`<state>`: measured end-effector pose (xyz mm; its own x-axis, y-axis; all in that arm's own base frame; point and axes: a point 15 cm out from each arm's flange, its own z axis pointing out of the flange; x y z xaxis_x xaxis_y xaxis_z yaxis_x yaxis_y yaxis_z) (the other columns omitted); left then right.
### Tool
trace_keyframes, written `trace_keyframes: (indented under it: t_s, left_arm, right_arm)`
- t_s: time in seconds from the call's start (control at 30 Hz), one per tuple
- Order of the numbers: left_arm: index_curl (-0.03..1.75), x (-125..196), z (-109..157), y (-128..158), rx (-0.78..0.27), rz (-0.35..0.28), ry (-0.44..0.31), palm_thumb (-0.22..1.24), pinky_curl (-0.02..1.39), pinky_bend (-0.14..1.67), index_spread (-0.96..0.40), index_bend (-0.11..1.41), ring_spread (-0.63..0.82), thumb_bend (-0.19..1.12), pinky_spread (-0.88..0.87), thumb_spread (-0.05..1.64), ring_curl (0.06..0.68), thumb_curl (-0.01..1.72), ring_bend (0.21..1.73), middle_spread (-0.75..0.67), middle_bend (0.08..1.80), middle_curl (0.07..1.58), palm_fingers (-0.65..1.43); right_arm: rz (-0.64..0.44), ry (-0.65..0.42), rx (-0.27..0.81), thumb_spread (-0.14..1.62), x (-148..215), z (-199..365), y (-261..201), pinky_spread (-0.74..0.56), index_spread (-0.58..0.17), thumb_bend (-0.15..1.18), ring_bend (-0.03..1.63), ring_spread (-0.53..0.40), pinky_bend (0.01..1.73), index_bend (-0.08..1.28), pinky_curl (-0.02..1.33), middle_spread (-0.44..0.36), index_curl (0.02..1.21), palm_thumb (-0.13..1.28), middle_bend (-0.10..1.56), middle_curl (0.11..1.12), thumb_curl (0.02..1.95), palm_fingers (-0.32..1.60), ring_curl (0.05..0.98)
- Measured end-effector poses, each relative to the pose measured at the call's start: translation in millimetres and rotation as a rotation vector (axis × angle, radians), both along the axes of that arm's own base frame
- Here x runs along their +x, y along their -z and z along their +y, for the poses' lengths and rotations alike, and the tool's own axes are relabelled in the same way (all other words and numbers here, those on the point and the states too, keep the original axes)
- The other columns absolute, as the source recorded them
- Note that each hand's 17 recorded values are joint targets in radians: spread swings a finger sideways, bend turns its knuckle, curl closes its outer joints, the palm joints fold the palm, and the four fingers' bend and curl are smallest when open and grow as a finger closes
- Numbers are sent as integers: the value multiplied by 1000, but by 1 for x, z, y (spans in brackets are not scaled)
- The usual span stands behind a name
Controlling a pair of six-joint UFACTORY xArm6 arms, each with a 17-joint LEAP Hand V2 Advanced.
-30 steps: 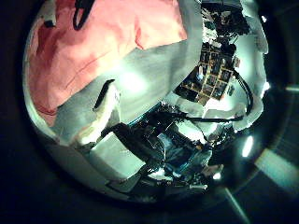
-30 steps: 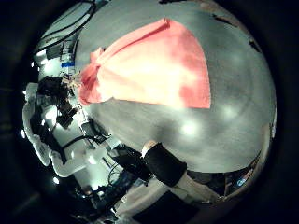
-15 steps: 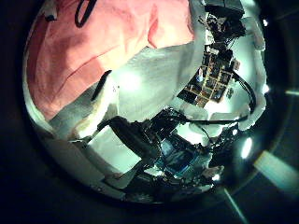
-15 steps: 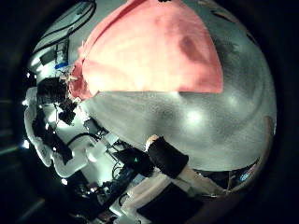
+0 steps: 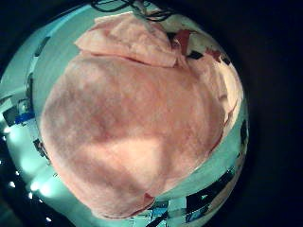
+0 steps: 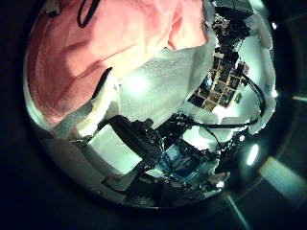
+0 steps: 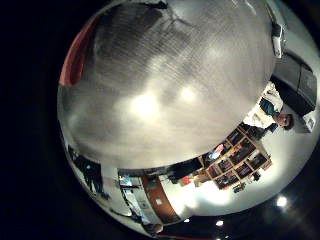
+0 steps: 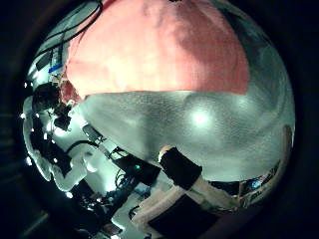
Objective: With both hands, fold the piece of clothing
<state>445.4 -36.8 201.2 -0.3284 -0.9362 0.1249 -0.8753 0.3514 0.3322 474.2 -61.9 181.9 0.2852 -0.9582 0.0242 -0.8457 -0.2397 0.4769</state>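
Filled most of one left palm view: pink garment (image 5: 133, 113), spread on the grey tabletop (image 8: 199, 119). Loomed larger under the right palm than a second earlier, so the right hand closing in. Finger state of either hand: could not tell. Fold probably not begun.

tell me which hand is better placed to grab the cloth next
Probably the left: the pink cloth fills most of one of its palm views, so it is very close. The right palm views show mostly bare table, with the cloth beside it.
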Motion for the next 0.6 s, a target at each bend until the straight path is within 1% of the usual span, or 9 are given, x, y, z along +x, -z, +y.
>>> trace_keyframes:
  t_s: [0.2,0.37,0.4,0.47,0.5,0.53,0.6]
  left_arm:
    - [572,-1,1,-2,1,-5,-6,587,395,274,-72,193,207,-19,277,1201,226,329,601,124,174,395,231]
    - [560,0,2,-1,10,-2,-9,583,391,268,-70,195,223,-16,291,1200,222,329,597,134,175,377,234]
    - [557,0,2,1,11,1,-10,582,391,267,-69,195,225,-16,293,1200,221,329,596,135,176,374,235]
    - [551,-1,2,1,13,3,-11,582,390,266,-68,193,227,-16,295,1200,220,330,595,137,177,369,236]
    - [548,-1,2,2,15,4,-11,582,389,265,-68,194,228,-16,296,1200,219,330,595,137,177,367,237]
    - [546,-1,3,2,15,4,-13,582,389,264,-68,194,229,-16,297,1200,219,330,594,138,177,365,238]
    - [541,-1,3,2,15,3,-11,582,388,263,-67,194,230,-16,298,1200,218,330,592,136,178,360,240]
  right_arm:
    - [-2,-8,-6,1099,1,3,8,294,-351,-22,535,29,438,143,338,11,255,516,226,356,359,54,268]
    - [-2,-19,-49,1083,3,-3,14,288,-336,-19,550,15,432,150,330,12,254,546,210,351,365,80,273]
    - [-1,-21,-54,1081,4,-3,15,280,-328,-12,565,6,434,153,330,12,255,566,197,348,370,95,275]
    - [-7,-23,-55,1075,5,-3,15,243,-307,-10,583,-32,424,139,320,-8,250,600,267,366,378,178,277]
    - [-9,-25,-55,1070,6,-2,16,205,-294,-8,612,-60,421,140,317,-23,248,620,294,375,384,234,285]
    - [-7,-28,-56,1069,5,-1,17,179,-288,-9,623,-79,423,139,314,-31,246,633,306,379,386,247,286]
    - [-7,-30,-57,1061,3,0,18,71,-272,-6,701,-144,453,129,316,-73,240,675,374,403,396,382,308]
